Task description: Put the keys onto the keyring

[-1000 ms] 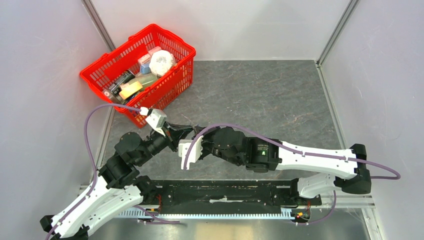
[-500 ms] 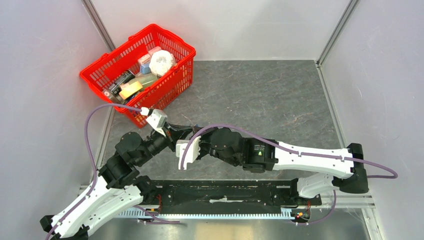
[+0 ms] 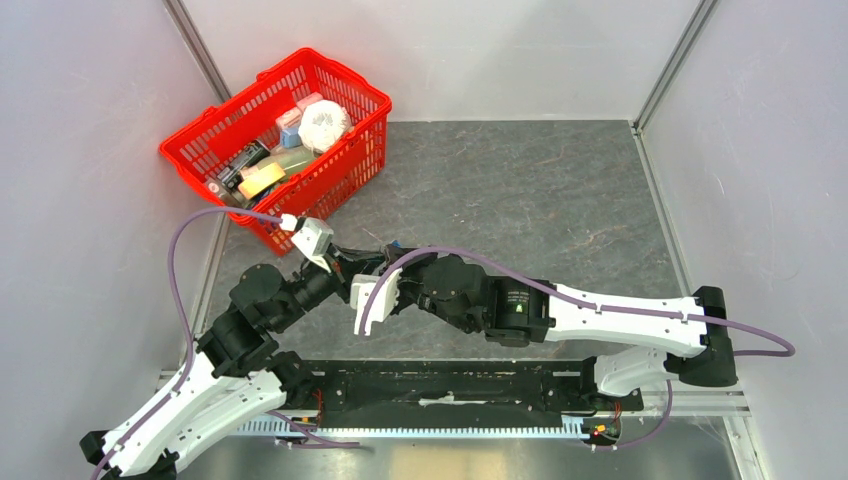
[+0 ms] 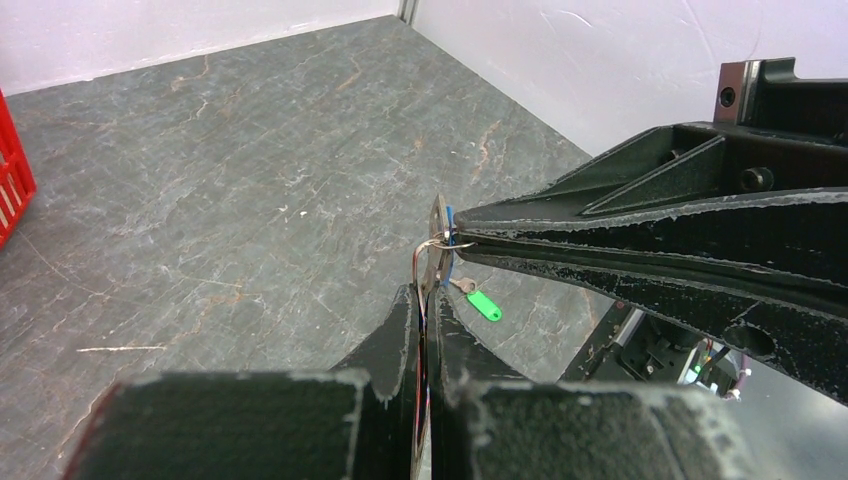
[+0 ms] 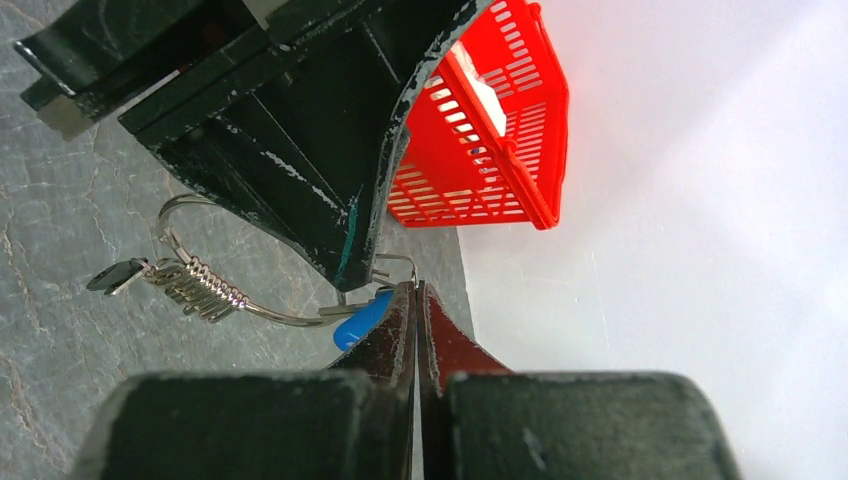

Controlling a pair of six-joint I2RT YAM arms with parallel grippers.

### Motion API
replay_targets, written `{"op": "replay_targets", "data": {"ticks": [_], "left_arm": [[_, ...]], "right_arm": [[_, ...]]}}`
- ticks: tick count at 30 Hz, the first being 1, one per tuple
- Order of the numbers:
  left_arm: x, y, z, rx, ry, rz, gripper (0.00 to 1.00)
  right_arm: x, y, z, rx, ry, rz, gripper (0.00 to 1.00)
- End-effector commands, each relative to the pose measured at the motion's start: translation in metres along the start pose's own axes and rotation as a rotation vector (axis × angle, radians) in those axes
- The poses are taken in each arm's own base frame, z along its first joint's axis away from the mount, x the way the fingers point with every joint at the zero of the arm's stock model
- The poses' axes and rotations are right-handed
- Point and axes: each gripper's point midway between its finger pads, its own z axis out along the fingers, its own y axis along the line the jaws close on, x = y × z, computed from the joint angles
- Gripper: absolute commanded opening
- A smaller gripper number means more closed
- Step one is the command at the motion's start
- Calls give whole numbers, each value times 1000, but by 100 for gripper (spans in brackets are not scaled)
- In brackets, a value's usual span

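High above the surface [image 4: 200, 200], the left tool [image 4: 425, 295] clamps the keyring [image 5: 200, 285] while the right tool [image 5: 413, 290], tip to tip with it, pinches a blue key [image 5: 358, 320] at the wire.

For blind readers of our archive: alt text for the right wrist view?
Closed right fingers hold a blue key at the wire keyring, gripped by the left fingers and strung with silver keys; a red basket behind.
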Motion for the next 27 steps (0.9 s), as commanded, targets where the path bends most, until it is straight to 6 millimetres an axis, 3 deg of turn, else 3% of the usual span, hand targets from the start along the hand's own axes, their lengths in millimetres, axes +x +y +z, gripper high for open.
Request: {"op": "replay_targets", "data": {"ticks": [1,11,27], "left_arm": [[-29,-14,-5,53,-78,-11,2],[-32,-26,-10,122,-84,11,2],[-20,-52,-6,282,-27,18,2]], "right_arm": [[-9,-20,-3,84,-26,17,0],[-8,-21,-17,56,-34,78,0],[-5,-35,-42,79,-61,124,0]]}}
